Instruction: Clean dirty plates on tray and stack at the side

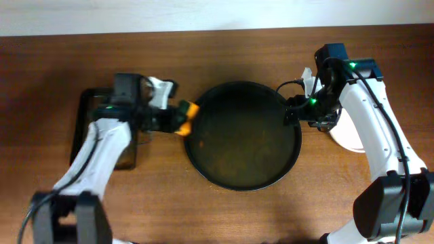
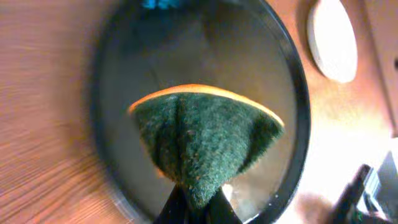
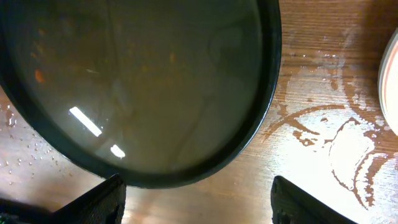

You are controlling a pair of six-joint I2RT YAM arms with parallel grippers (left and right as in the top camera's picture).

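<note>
Wooden table [image 1: 224,217] below, round black tray [image 1: 237,146] at its middle, bare of plates and flecked with faint orange. White plates [image 1: 347,139] stacked near the tray's right side, partly hidden under the right arm; count unclear. Left pincer [image 1: 176,118] pinching a green sponge [image 2: 205,137] at the left rim. Right pincer [image 3: 199,205] spread wide above the right rim. Likely trouble: slipping on the wet wood, or knocking the stack with the right arm while swinging. Puddle [image 3: 336,143] and droplets beside the tray; pale strip beyond the far edge.
</note>
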